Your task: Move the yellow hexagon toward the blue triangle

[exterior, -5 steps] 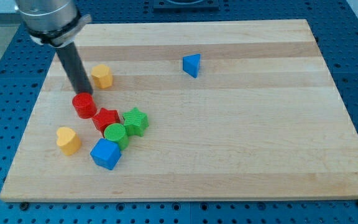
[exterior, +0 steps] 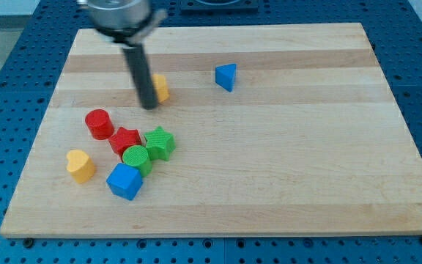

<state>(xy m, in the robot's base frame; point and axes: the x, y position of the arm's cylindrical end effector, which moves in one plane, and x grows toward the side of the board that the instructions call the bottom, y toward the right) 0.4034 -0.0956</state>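
Start at the view's left: a yellow heart-shaped block (exterior: pixel 80 165) sits near the board's (exterior: pixel 284 169) lower-left corner, and up at its one o'clock is a red cylinder (exterior: pixel 99 123). To the right of those you have a tight cluster, well apart from the job: a red star-like block (exterior: pixel 125 139), a green cylinder (exterior: pixel 135 158), a blue cube (exterior: pixel 124 180) and a green star-like block (exterior: pixel 160 142).

Next comes my tip (exterior: pixel 149 107), which is a plain rod with nothing to open or close, so it holds nothing and can only shove. It stands right against the yellow hexagon (exterior: pixel 160 87), which peeks out at about one o'clock from the tip and is half hidden by the rod. You cannot quite tell whether they are touching, but they look pressed together.

Further right, at roughly two to three o'clock from the hexagon, is the blue triangle (exterior: pixel 226 76), still clearly apart with bare wood between them.

You are, by my reading, in the pushing step, with part of the gap left to close. The next move calls for a steady shove toward three o'clock, slightly upward. Keep the rod behind the hexagon's centre, at its nine o'clock side. An off-centre contact would likely let it slip past toward the top edge.
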